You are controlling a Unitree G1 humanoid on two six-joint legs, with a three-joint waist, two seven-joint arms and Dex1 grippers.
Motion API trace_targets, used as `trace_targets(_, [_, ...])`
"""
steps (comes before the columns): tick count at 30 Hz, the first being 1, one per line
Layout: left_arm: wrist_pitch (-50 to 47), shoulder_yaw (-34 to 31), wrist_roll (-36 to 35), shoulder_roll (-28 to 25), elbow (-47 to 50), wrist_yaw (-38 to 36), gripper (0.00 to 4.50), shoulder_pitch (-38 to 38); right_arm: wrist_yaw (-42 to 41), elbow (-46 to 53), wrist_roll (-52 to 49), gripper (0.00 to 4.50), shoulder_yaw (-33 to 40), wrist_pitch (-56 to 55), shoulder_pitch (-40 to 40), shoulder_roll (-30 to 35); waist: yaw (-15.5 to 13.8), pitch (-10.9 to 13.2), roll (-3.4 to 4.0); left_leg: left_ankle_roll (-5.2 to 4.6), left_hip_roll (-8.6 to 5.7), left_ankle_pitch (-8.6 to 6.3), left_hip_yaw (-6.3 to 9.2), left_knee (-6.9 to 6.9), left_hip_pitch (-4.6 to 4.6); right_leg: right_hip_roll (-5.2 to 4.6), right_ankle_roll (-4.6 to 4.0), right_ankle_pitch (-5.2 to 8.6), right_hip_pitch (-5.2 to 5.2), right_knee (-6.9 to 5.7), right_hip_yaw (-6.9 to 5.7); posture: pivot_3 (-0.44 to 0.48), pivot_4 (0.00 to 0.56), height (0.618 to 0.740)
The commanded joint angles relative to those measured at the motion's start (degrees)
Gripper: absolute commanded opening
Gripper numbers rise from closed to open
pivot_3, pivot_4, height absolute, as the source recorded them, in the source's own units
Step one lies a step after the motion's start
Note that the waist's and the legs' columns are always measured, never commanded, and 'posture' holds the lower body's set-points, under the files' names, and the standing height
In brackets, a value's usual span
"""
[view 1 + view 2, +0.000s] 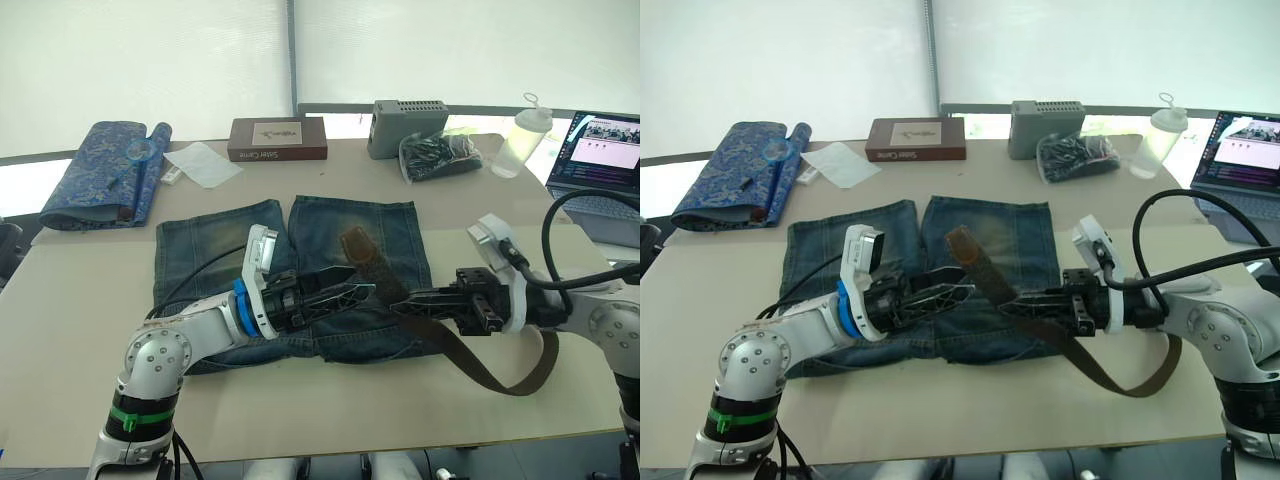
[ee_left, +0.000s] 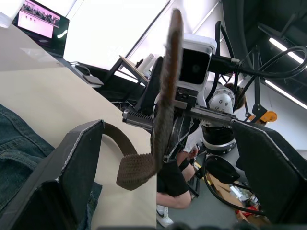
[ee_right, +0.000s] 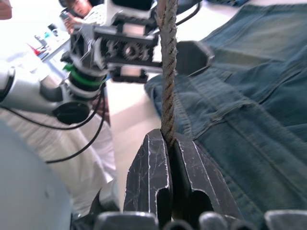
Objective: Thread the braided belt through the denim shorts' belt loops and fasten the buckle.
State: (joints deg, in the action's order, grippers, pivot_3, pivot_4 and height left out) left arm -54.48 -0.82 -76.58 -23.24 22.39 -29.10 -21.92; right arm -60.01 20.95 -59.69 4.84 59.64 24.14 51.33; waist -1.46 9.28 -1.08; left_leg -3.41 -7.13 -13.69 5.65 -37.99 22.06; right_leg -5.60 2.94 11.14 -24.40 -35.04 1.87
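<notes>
The denim shorts (image 1: 300, 250) lie flat mid-table, legs pointing away and waistband toward me. My right gripper (image 1: 397, 298) is shut on the braided belt (image 1: 370, 268) just above the waistband. The belt's plain tip (image 1: 352, 240) sticks up over the right leg. Its long tail (image 1: 500, 382) curves down across the table and back under my right arm. My left gripper (image 1: 358, 286) hovers over the waistband just left of the belt. It is open, with its fingers (image 2: 72, 172) wide apart and facing the belt (image 2: 165, 96). The buckle is hidden. I cannot pick out the belt loops.
At the back of the table are a blue patterned rolled cloth (image 1: 100, 170), white paper (image 1: 200, 162), a brown box (image 1: 277, 140), a grey box (image 1: 408, 125), a black bag (image 1: 440, 155), a bottle (image 1: 522, 140) and a laptop (image 1: 600, 150). A person (image 2: 177, 182) sits behind me.
</notes>
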Motion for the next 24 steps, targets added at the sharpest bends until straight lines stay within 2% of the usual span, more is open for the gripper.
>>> trace_targets(1, [-0.3,0.4,-0.2,0.3,0.3,-1.5,2.95,-1.5,-1.5,2.3,0.9,0.00,-0.4,-1.3,1.1,1.0,0.0,0.0,0.00,0.00,0.00,0.00,0.00,0.00,0.00,0.00,0.00,0.00,0.00,0.00,0.00,0.000,0.150,0.740])
trace_targets(7, [-0.2,1.5,2.2,0.0,-0.7,-4.0,0.18,-2.3,-0.9,2.6,-0.9,0.00,-0.3,1.4,1.7,0.6,0.0,0.0,0.00,0.00,0.00,-0.01,0.00,0.00,0.03,-0.01,0.00,0.00,-0.04,0.00,0.01,0.000,0.150,0.740])
trace_targets(12, [0.6,1.6,4.6,1.0,-1.6,-4.5,0.08,-2.7,2.6,3.0,1.2,0.00,-0.5,0.3,1.1,-0.7,0.0,0.0,0.00,0.03,0.01,-0.02,0.00,0.00,0.03,-0.02,-0.01,-0.01,-0.03,0.01,0.00,0.000,0.150,0.740])
trace_targets(13, [1.2,1.7,5.7,1.6,-2.1,-4.1,0.00,-2.7,3.5,3.3,1.1,0.78,0.1,0.2,0.8,-0.9,0.0,0.0,0.00,0.03,0.01,-0.02,0.00,0.00,0.03,-0.01,-0.01,-0.01,-0.04,0.01,0.00,0.000,0.150,0.740])
trace_targets(17, [3.0,-0.2,6.6,6.5,-6.8,-0.1,0.00,-4.4,11.5,6.3,-3.7,2.11,10.6,1.2,-5.1,-1.8,-1.0,0.0,0.00,0.02,0.00,-0.01,0.01,0.00,0.10,-0.02,-0.01,-0.01,-0.08,0.01,0.00,0.000,0.150,0.740])
trace_targets(19, [3.1,-1.5,5.6,8.9,-8.5,2.1,0.00,-5.3,16.3,7.7,-11.7,2.78,15.8,2.7,-8.0,-2.1,-1.2,0.0,-0.01,-0.01,-0.01,-0.01,0.03,-0.03,0.18,-0.02,0.01,-0.02,-0.15,0.04,0.00,0.000,0.150,0.740])
trace_targets(21, [3.4,-3.1,3.0,13.4,-11.9,6.7,0.00,-7.2,25.0,12.1,-26.1,2.78,19.7,1.3,-12.7,-2.2,-1.4,0.0,-0.01,-0.03,-0.03,-0.02,0.03,-0.03,0.24,-0.03,0.03,-0.04,-0.20,0.04,0.03,0.000,0.150,0.740])
trace_targets(24, [3.2,-4.6,1.1,17.2,-14.0,10.0,0.00,-9.1,35.1,17.0,-35.3,2.78,18.9,-2.7,-16.3,-2.8,-1.4,0.0,-0.05,-0.07,0.02,-0.03,0.03,-0.03,0.27,-0.15,0.03,-0.04,-0.22,0.06,0.08,0.000,0.150,0.740])
